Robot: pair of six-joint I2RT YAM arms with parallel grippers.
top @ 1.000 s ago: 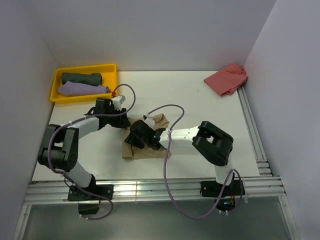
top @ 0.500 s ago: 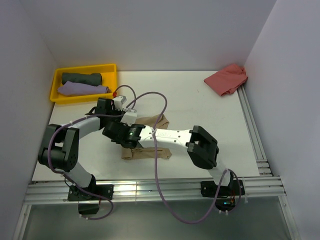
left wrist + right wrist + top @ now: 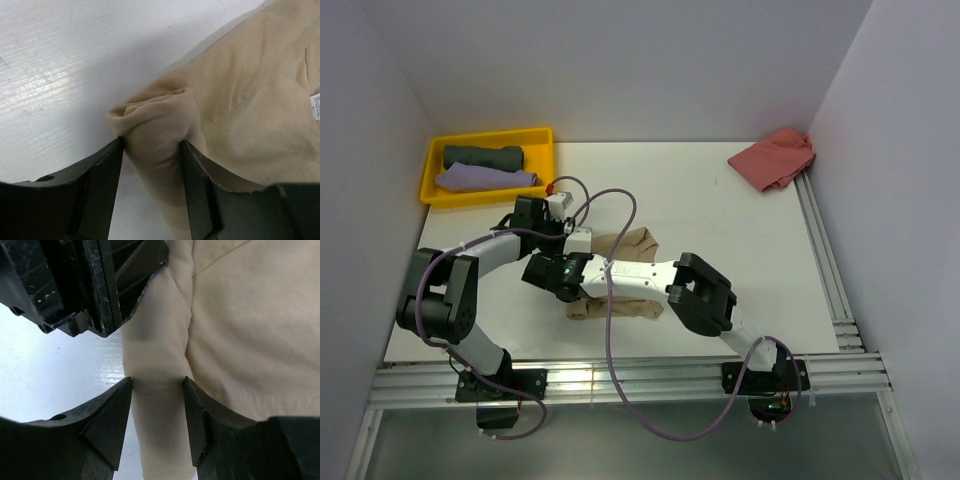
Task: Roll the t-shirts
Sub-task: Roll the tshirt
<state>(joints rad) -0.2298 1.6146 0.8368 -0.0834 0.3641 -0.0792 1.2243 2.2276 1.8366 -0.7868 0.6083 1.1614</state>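
The tan t-shirt [image 3: 156, 131] sits between both open jaws.

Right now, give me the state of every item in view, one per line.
tan t-shirt, partly rolled, rolled edge between the open fingers of both grippers.
left gripper, open around the rolled edge.
right gripper, open around the same roll.
salmon-red t-shirt, crumpled, unrolled, at the far right corner.
dark grey-green t-shirt, rolled, in the yellow tray.
lilac t-shirt, bundled, beside it in the tray.
yellow tray, holding two shirts.
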